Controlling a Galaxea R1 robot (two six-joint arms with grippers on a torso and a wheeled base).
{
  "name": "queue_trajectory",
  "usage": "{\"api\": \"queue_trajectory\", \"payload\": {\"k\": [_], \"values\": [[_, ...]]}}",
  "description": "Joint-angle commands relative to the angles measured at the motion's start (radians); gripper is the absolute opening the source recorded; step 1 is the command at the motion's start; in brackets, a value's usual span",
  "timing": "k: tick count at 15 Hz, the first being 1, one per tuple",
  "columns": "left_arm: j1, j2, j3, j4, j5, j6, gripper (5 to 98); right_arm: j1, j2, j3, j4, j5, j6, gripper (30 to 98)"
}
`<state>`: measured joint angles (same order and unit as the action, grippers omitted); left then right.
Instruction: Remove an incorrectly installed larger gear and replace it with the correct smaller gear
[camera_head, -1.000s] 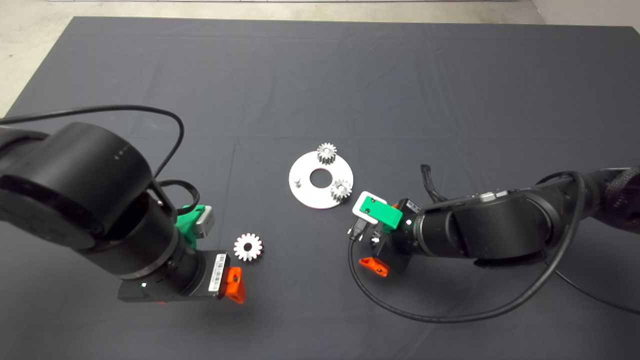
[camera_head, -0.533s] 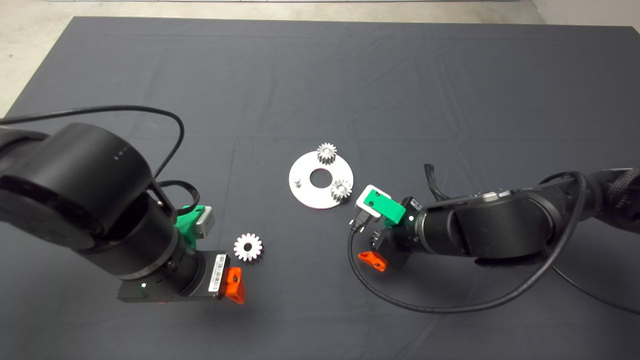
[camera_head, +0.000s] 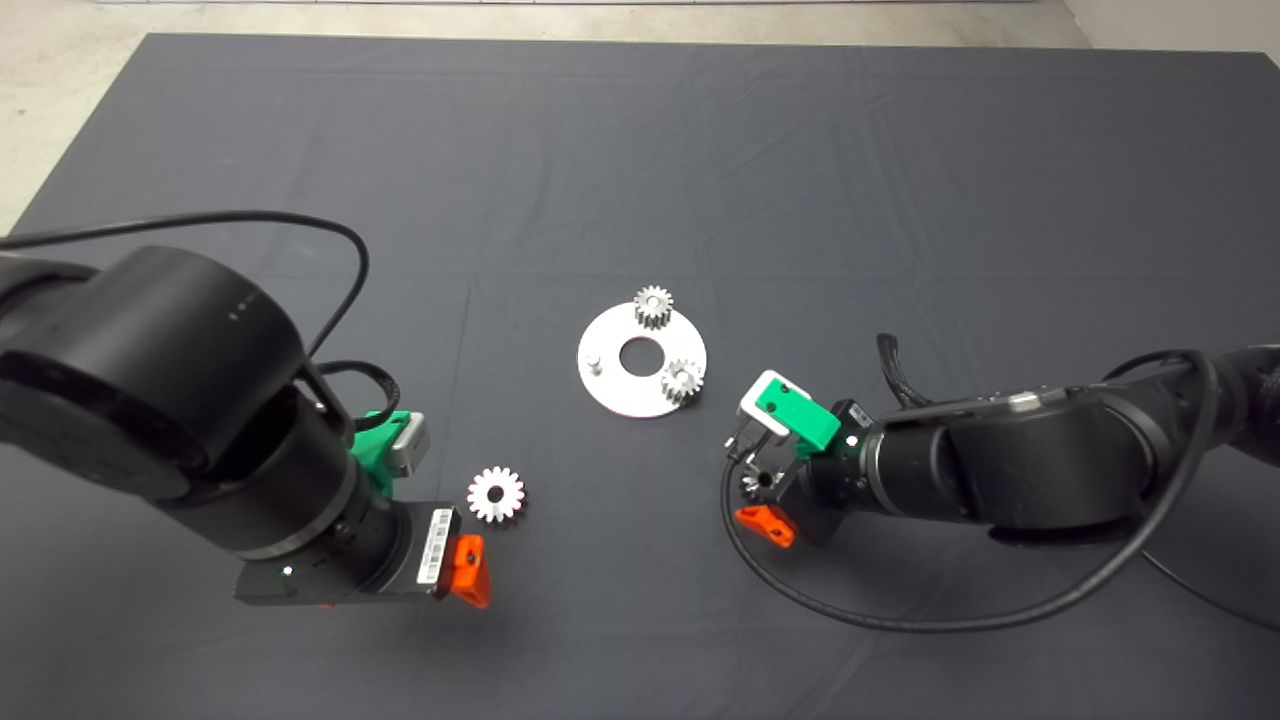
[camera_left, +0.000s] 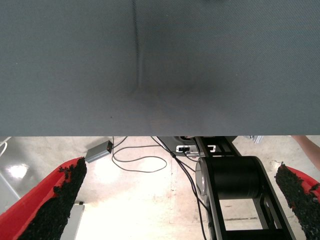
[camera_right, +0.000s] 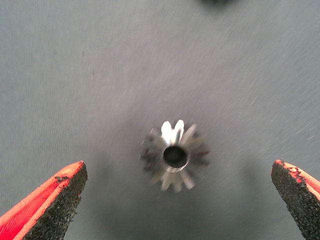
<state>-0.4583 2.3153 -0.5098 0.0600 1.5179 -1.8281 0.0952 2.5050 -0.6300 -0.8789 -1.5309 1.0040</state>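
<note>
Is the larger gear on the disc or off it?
Off: the larger gear lies flat on the mat, apart from the disc.

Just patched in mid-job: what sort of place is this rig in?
Likely a lab or workshop test bench: a dark mat over a table, bare concrete floor beyond it, and loose cables on the floor.

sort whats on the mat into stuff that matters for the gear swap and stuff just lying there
Job:
- larger gear, off the plate, on the mat
- smaller gear, on the mat between the open right pincer fingers
- round plate with bare pin

Bystanders:
- two pale small gears on the plate
- left pincer, open, idle
</note>
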Motion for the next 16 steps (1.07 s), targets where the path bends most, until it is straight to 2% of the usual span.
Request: {"api": "queue_trajectory", "payload": {"k": [1, 13, 16], "values": [[-0.014, -0.003, 0.021, 0.003, 0.002, -0.01, 97.6, -0.015, -0.011, 0.021, -0.029, -0.055, 0.007, 97.6], [-0.013, -0.001, 0.022, 0.003, 0.002, -0.011, 97.6, -0.025, 0.001, -0.028, -0.031, -0.048, -0.005, 97.6], [-0.013, -0.001, 0.022, 0.003, 0.002, -0.011, 97.6, -0.026, 0.002, -0.04, -0.031, -0.048, -0.005, 95.5]]}}
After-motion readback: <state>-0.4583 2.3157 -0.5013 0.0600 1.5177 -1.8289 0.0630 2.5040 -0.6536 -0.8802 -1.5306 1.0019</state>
